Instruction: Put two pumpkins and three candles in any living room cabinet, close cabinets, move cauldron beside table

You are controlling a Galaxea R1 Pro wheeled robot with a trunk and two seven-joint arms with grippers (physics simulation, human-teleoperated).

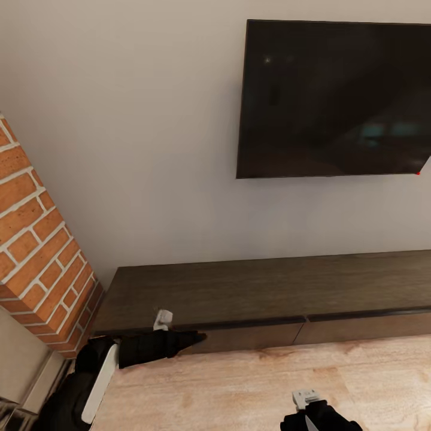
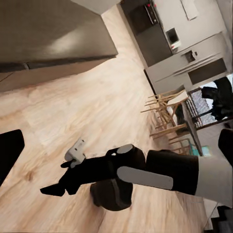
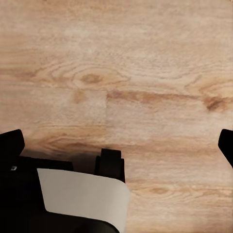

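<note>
The left arm (image 1: 105, 365) reaches forward and rightward, its gripper (image 1: 194, 339) wide open. The right gripper (image 1: 311, 413) hangs low at the near edge; whether its fingers are parted is unclear.

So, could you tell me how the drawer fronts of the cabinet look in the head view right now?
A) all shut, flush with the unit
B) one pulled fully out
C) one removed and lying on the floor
A: the cabinet shows its dark drawer fronts flush in one line, with no pale drawer inside exposed.
</note>
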